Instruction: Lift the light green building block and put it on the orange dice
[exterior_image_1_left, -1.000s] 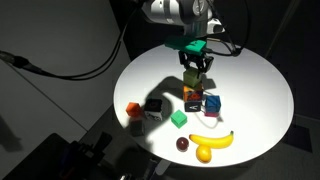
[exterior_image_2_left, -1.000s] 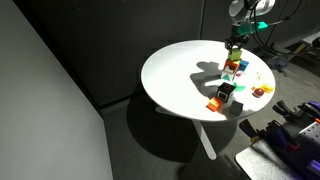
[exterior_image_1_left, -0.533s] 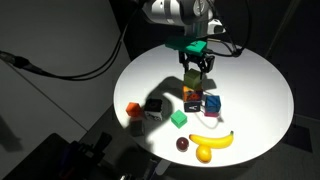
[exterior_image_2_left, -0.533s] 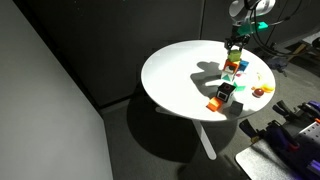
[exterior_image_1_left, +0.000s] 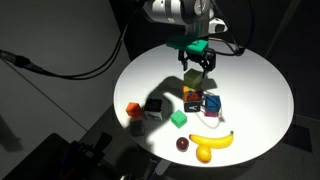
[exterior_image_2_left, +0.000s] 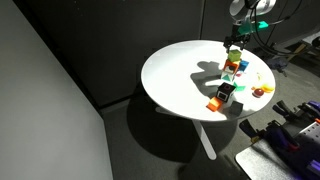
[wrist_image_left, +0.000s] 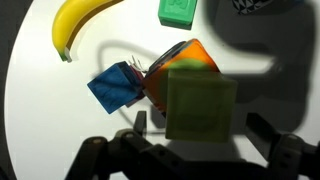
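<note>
Dark room; white table (exterior_image_1_left: 250, 90) brightly spot-lit, hard shadows across it; wrist view blurred up close.

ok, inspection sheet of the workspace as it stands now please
Surface: round white table, nothing spilled that I can see.
Job's things: light green building block sits on top of the orange dice.
Clutter: blue cube beside the dice; green cube; banana; dark round fruit; black-and-white dice; small orange piece.
Grippers: hand open above the stack, fingers clear of the block on both sides.
Cables: dark cable off the table; none on the surface.
Surroundings: dark room, grey panel, equipment near the table edge.
</note>
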